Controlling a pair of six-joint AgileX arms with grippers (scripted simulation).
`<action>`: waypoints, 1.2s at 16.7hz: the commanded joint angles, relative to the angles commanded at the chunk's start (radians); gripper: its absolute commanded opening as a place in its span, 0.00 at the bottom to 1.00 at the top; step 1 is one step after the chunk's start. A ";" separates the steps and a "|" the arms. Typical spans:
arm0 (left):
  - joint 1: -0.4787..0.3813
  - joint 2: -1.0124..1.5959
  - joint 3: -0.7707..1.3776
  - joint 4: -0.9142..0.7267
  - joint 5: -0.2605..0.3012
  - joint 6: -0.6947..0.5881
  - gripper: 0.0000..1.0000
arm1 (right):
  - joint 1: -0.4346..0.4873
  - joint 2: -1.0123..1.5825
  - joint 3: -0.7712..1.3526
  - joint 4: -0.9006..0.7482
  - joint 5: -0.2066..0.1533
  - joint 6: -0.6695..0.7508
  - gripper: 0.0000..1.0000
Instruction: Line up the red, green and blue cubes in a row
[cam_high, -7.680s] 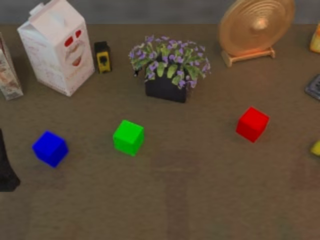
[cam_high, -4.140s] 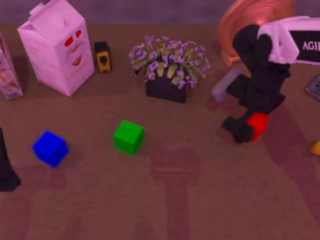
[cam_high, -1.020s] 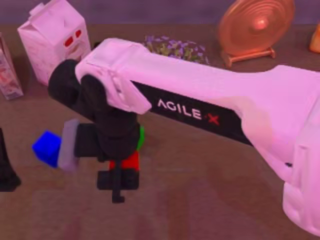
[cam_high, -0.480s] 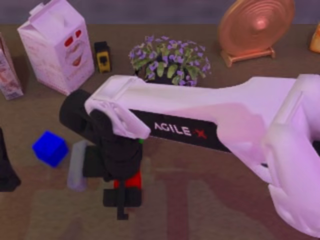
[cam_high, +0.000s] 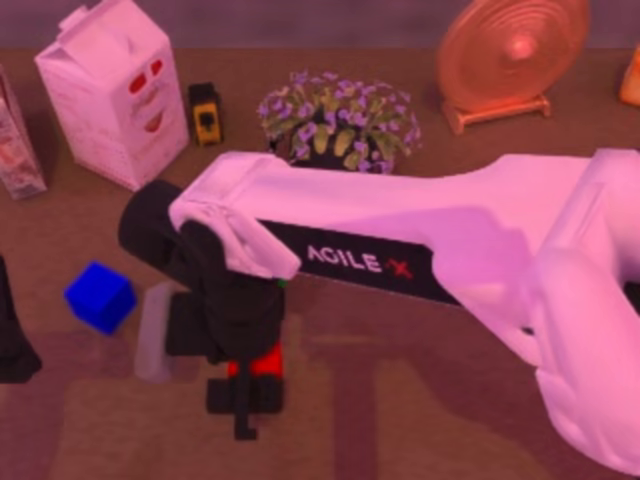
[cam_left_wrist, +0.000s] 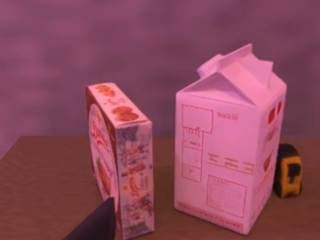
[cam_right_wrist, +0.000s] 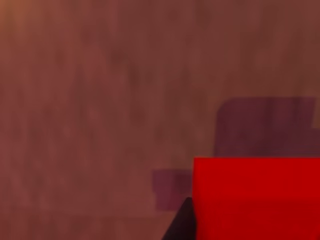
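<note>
My right arm reaches across the table from the right, and its gripper (cam_high: 254, 368) is shut on the red cube (cam_high: 262, 360) near the front, left of centre. In the right wrist view the red cube (cam_right_wrist: 255, 197) fills the corner, with a dark finger (cam_right_wrist: 182, 222) against its side and the table close below. Only a sliver of the green cube (cam_high: 284, 283) shows behind the right wrist. The blue cube (cam_high: 100, 297) rests on the table to the left, apart from the gripper. My left gripper (cam_high: 10, 345) is parked at the left edge.
A milk carton (cam_high: 110, 90), a printed box (cam_high: 15, 140) and a yellow tape measure (cam_high: 205, 112) stand at the back left. A flower pot (cam_high: 340, 125) is at the back centre and a wooden disc on a stand (cam_high: 510, 55) at the back right.
Over the last second my right gripper brought the red cube toward the front of the table, away from the green cube; in the last half second it hardly moved.
</note>
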 joint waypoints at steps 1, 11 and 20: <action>0.000 0.000 0.000 0.000 0.000 0.000 1.00 | 0.000 0.000 0.000 0.000 0.000 0.000 0.60; 0.000 0.000 0.000 0.000 0.000 0.000 1.00 | 0.000 0.000 0.000 0.000 0.000 0.000 1.00; 0.000 0.000 0.000 0.000 0.000 0.000 1.00 | 0.002 -0.018 0.097 -0.113 0.000 -0.002 1.00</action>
